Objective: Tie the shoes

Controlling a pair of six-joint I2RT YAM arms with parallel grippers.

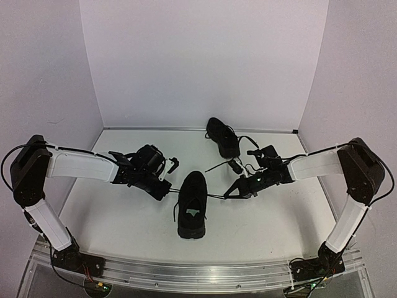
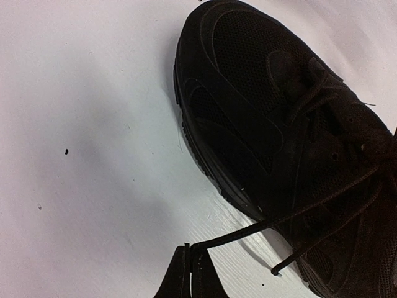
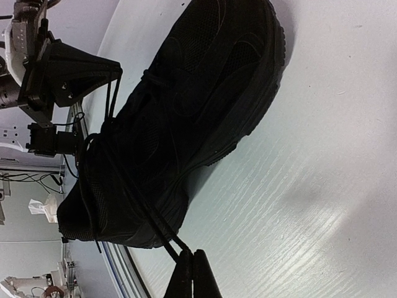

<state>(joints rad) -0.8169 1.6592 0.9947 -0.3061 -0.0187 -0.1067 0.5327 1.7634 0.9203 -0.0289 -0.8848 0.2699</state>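
Black laces (image 2: 248,228) vanish against shoe (image 2: 248,93).

Near shoe (image 1: 191,205) and far shoe (image 1: 223,138) all black, laces (image 2: 236,233) too; table (image 1: 124,211) white; walls (image 1: 205,62) pale lilac.

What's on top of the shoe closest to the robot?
Thin black laces cross the shoe; the left gripper and right gripper each pinch a loop. Its inside shows a pale greenish patch.

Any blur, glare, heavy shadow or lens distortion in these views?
Top external: the near rail bows from wide-angle distortion; the near shoe reads as a flat black mass. Left wrist: sharp, with a soft shadow on the table beside the shoe. Right wrist: bright sheen on the table lower right.
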